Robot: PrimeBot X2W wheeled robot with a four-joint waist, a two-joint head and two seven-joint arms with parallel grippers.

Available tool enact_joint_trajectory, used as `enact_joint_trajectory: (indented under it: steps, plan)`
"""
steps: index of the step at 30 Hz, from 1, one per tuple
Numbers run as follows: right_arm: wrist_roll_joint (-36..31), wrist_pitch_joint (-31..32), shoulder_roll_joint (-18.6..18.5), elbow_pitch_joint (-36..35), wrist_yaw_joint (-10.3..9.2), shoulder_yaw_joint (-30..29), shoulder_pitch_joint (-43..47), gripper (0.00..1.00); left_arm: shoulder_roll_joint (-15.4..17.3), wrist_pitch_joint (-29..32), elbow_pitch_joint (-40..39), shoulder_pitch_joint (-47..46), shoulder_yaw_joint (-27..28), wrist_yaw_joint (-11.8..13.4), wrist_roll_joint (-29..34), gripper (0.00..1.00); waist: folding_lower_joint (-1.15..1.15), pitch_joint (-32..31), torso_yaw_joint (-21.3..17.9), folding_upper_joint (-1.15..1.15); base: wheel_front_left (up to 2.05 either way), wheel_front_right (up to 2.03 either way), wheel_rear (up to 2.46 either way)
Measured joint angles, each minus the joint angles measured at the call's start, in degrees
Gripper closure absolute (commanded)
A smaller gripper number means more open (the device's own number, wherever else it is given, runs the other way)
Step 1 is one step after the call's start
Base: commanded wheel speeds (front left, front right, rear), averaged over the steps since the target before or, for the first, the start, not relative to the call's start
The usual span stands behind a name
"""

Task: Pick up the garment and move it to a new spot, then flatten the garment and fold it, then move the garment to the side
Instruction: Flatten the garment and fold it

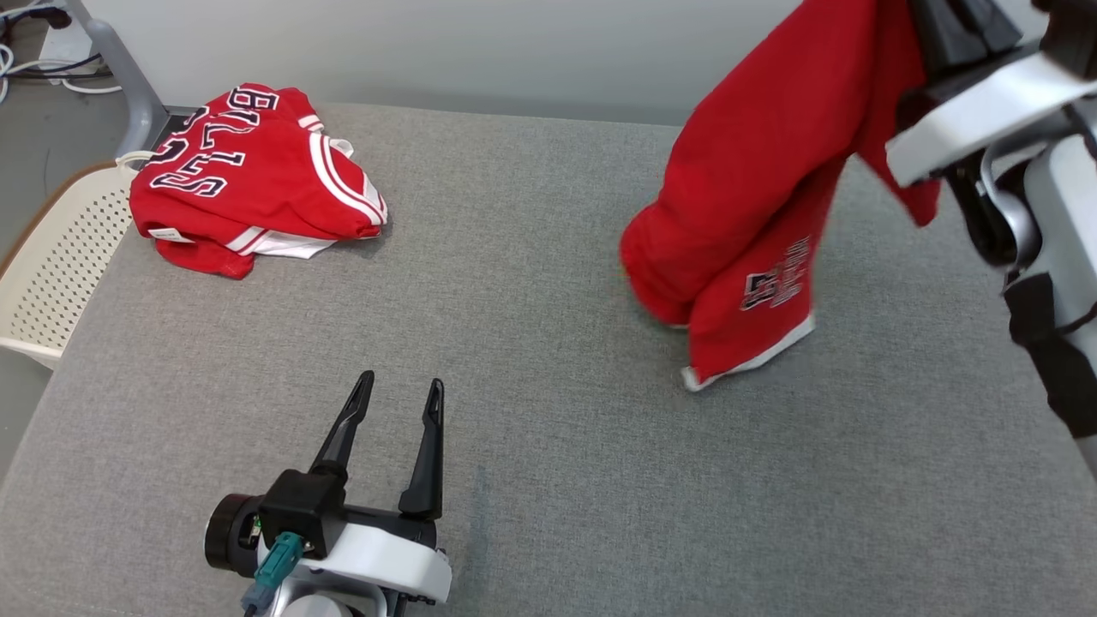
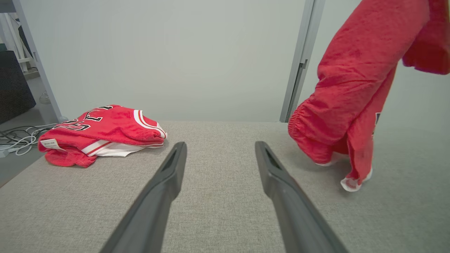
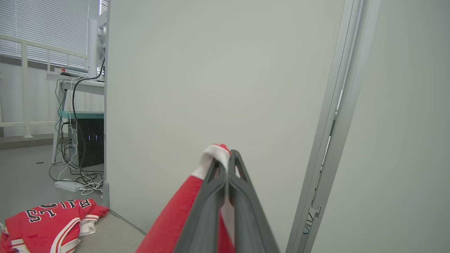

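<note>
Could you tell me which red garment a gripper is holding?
The shorts on the right, hanging from the right gripper; the jersey lies bundled at far left, untouched.

Left hand [image 1: 403, 380] — two long dark tapered fingers [image 1: 344, 428], black block [image 1: 302, 507], white wrist shell [image 1: 390, 567] — teal connector [image 1: 281, 550].

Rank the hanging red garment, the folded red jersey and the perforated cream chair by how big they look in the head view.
Largest to smallest:
1. hanging red garment
2. folded red jersey
3. perforated cream chair, cut off by the view's edge; judged on its visible part.
</note>
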Motion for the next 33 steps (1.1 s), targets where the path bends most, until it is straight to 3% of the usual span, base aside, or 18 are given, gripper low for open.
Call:
enact_joint_trajectory:
  steps: [7,11,17,28,33]
  plan:
    - [-3.02,-0.02,1.25,-0.62,0.0,-1.47,-5.6,1.0,0.0,0.0,0.09,-0.43,-0.48,-0.01,-0.03,0.0,0.0,0.48,-0.27,0.0,0.0,0.0,0.0]
    - [-3.1,-0.03,2.63,-1.22,0.0,0.77,-4.45,1.0,0.0,0.0,0.1,-0.48,-0.51,0.03,-0.23,0.0,0.0,0.61,-0.38,0.0,0.0,0.0,0.0]
    - [0.15,-0.03,4.27,-5.42,0.0,4.46,5.74,1.0,-0.01,0.0,-0.31,-0.49,-0.1,0.41,-0.54,0.0,0.0,0.93,-1.0,0.0,0.0,0.0,0.0]
    - [3.32,-0.04,6.48,-22.02,0.01,5.45,24.05,1.0,0.0,0.0,-1.12,-0.75,1.07,0.57,-0.25,0.0,0.0,1.61,-3.68,0.0,0.0,0.0,0.0]
    - [-0.11,-0.04,4.83,-20.16,0.0,2.74,32.29,1.0,0.0,0.0,-1.08,-0.75,1.12,0.48,-0.19,0.0,0.0,1.29,-4.38,0.0,0.0,0.0,0.0]
